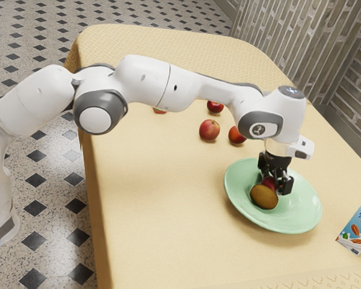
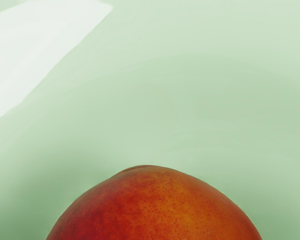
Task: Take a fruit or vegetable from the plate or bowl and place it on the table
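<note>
Pale yellow, cloth-covered table [image 1: 150, 192] supports a round, light-green glazed plate [image 1: 301, 221]. Its raised rim likely keeps the fruit from rolling off. The red-orange, smooth-skinned peach [image 2: 155, 210] sits at the black two-finger gripper [image 1: 274, 182], within the plate area, just beside a brownish, oval fruit [image 1: 264, 197]. Gripper points downward, presumably for a top grasp. Whether it is clenched on the peach or released cannot be determined. Once grip is secured, lift above the rim before lateral transfer; the oval fruit may be nudged.
</note>
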Controlling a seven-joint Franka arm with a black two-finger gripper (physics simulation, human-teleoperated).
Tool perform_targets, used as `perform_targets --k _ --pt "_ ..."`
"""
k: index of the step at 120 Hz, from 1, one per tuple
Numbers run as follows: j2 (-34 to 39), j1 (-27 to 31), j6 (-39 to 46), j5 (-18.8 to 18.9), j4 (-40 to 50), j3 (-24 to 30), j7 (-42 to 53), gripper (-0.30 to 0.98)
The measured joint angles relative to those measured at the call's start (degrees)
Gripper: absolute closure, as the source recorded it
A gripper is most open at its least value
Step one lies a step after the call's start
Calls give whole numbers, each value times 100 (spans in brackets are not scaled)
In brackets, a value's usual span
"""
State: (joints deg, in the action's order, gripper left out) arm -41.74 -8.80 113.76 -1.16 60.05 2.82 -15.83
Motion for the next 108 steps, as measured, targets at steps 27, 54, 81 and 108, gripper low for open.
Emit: perform_targets --k 27,54,81,108 --pt "276 -16 -29 61 2 -4 -44 40" --pt "1827 9 -106 139 1537 -46 -50 40" --pt "3484 364 2 160 3782 -68 7 40" --pt "4454 394 104 158 5073 -160 101 40"
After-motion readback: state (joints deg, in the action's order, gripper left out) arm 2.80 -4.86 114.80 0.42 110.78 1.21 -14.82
